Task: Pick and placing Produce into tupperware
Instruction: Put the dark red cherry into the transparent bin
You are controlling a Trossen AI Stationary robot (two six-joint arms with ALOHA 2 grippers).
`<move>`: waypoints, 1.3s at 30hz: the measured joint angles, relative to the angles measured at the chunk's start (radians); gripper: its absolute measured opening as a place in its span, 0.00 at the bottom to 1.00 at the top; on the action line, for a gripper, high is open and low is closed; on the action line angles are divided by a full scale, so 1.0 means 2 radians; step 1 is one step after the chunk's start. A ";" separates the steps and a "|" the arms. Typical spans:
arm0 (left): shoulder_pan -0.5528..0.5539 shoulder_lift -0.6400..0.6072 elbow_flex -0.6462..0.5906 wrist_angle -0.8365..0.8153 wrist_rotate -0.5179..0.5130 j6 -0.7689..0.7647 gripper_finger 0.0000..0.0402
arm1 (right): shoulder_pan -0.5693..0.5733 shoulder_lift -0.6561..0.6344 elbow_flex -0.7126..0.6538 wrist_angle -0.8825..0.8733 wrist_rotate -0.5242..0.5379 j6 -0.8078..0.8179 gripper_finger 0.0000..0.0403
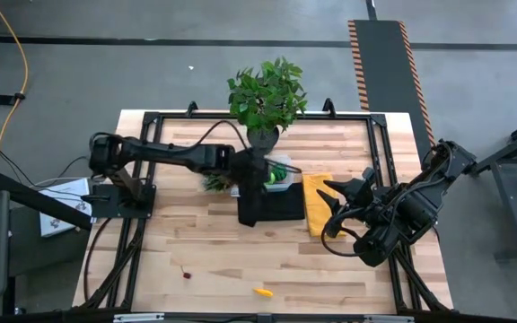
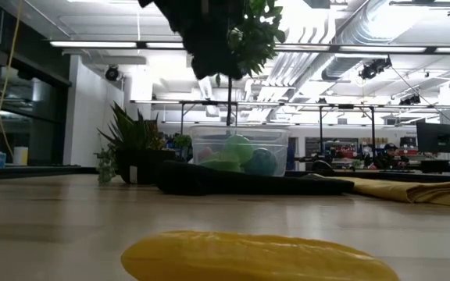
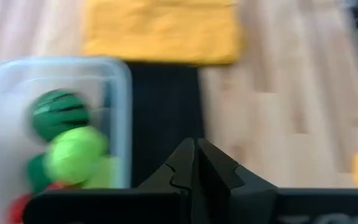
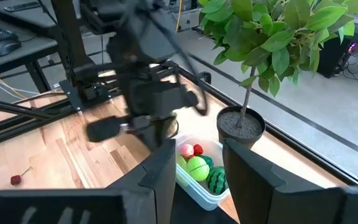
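Wood-plank table point(image 1: 240, 247) under bright ceiling strip lights, workshop room beyond. Landmark: the tupperware point(image 1: 279, 175), a clear box sitting on the far end of a black folded cloth point(image 1: 272, 205), just in front of the pot of a big leafy potted plant point(image 1: 267, 94). Inside the box: a dark green striped ball point(image 3: 58, 113), a light green piece point(image 3: 74, 154) and red berries point(image 4: 191, 150), piled close together. Left gripper point(image 1: 251, 170) hovers at the box's left edge, above the black cloth; its fingers point(image 3: 194, 165) are pressed together with nothing between them. Small spiky plant point(image 2: 131, 140) stands just left of the box. Yellow cloth point(image 1: 317, 202) lies just right of the box, touching the black cloth's edge. Right gripper point(image 1: 335, 202) waits over that yellow cloth, right of the box, fingers point(image 4: 160, 177) partly open, empty. Well away from the box, toward the near table edge: a yellow piece point(image 1: 262, 291) loose on the wood, and a red cherry point(image 1: 186, 274) farther left.
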 joint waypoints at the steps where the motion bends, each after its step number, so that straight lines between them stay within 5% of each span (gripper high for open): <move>1: -0.008 -0.001 0.000 0.006 0.013 -0.005 0.02 | 0.000 0.000 0.000 0.000 0.000 0.000 0.31; 12: -0.124 -0.052 0.000 0.042 0.057 -0.123 0.00 | 0.026 0.000 0.000 0.027 -0.034 -0.004 0.31; 18: -0.216 -0.093 0.000 0.031 -0.007 -0.190 0.00 | 0.042 0.007 0.000 0.087 -0.101 -0.053 0.31; 26: -0.339 -0.138 0.000 -0.121 -0.118 -0.356 0.00 | 0.017 0.039 0.000 0.137 -0.167 -0.124 0.31; 39: -0.489 -0.137 0.000 -0.233 -0.147 -0.510 0.01 | -0.026 0.049 0.000 0.269 -0.255 -0.242 0.31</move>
